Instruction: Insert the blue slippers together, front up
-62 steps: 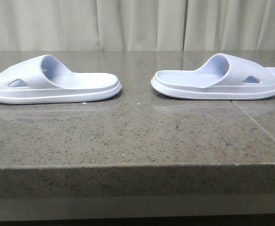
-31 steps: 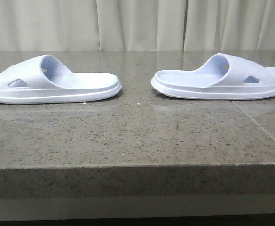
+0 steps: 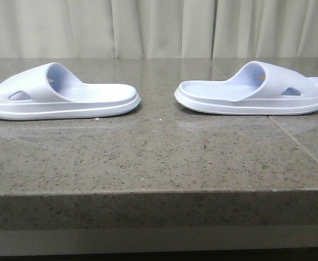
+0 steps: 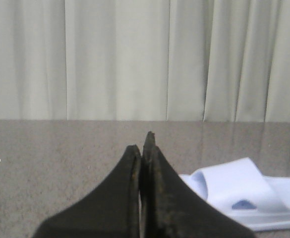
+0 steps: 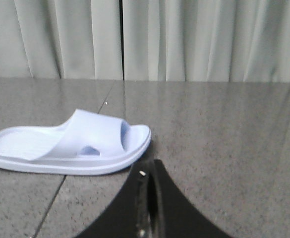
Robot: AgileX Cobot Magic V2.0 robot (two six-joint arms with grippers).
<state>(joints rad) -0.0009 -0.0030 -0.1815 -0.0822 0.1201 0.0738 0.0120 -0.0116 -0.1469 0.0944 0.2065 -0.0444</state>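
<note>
Two pale lavender-blue slippers lie flat on the grey stone table, soles down, heels toward each other. The left slipper sits at the left, the right slipper at the right, with a gap between them. Neither gripper shows in the front view. In the left wrist view my left gripper is shut and empty, with the left slipper beside it. In the right wrist view my right gripper is shut and empty, just short of the toe end of the right slipper.
The grey speckled table has its front edge near the camera. A tile seam runs under the right slipper. A pale curtain hangs behind the table.
</note>
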